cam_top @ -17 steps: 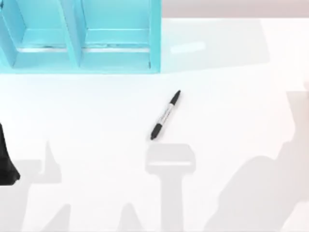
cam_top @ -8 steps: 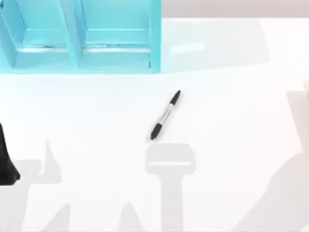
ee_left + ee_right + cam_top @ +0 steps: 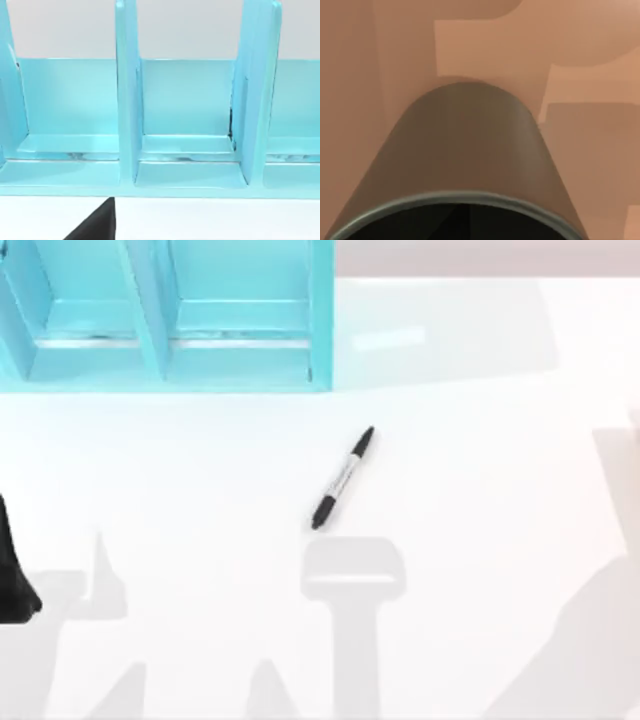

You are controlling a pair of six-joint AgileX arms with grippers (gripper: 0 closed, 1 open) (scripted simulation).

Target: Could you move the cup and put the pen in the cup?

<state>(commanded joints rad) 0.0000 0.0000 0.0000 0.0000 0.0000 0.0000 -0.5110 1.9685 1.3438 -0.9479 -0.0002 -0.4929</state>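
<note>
The pen lies mid-frame in the top view, long axis slanting lower left to upper right, below the blue rack, while the cup looms close before the right wrist camera, jaw state impossible to tell.

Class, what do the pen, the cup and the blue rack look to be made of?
Pen: likely plastic; smooth pale barrel, black ends.
Cup: plain matte wall, material unclear.
Blue rack: glossy painted or plastic; sheen on its floor.
</note>
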